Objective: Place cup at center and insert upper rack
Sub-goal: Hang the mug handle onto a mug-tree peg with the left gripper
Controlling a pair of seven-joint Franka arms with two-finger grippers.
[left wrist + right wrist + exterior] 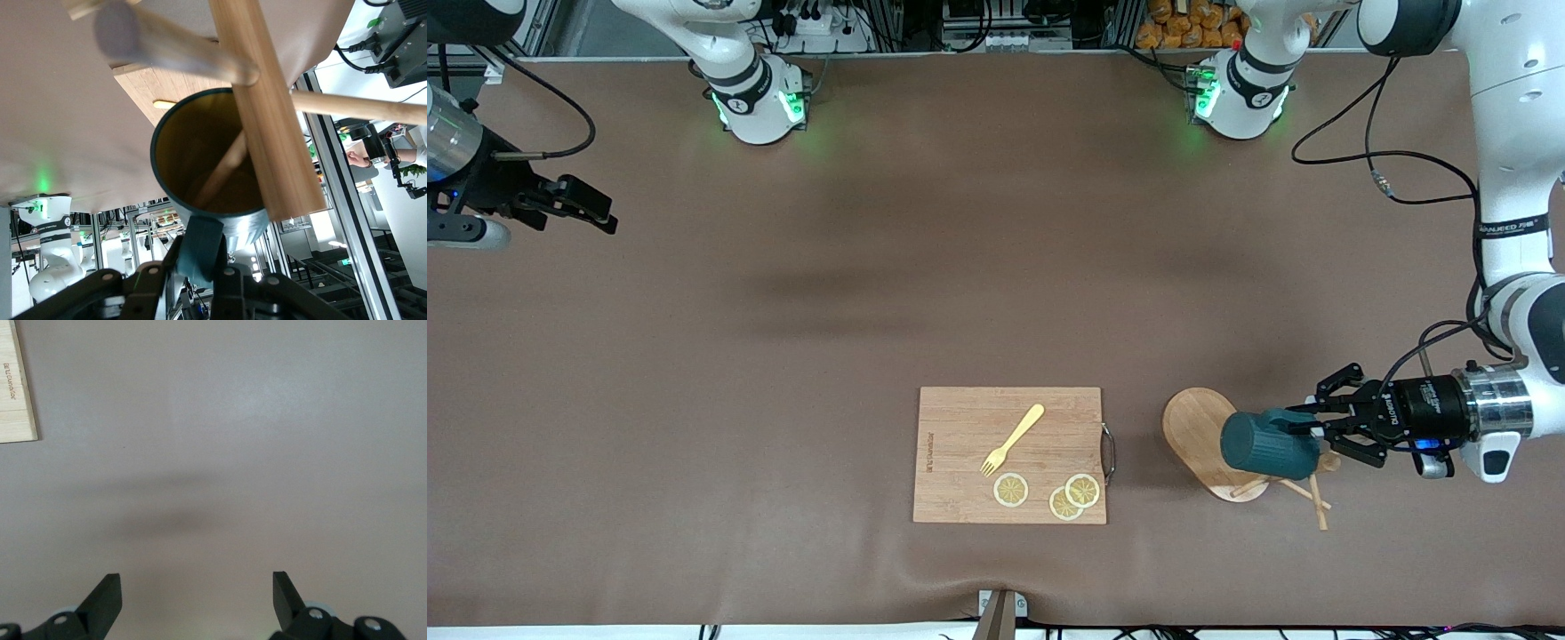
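The left gripper [1316, 425] pinches the handle of the cup [1267, 444], which hangs on its side just ahead of its fingertips, over the upper rack [1214, 442] standing upright on the table [783, 356]; a peg pokes into the cup. The right gripper [197, 597] waits spread over bare table

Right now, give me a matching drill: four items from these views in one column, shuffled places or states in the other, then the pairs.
Items:
1. cup
2. yellow fork
3. right gripper
4. mug tree

Places or states:
A. open over bare table at the right arm's end
B. standing upright on its base, beside the cutting board
C. held by its handle in the left gripper
D. on the cutting board, above the lemon slices

Pairs: 1-C, 2-D, 3-A, 4-B
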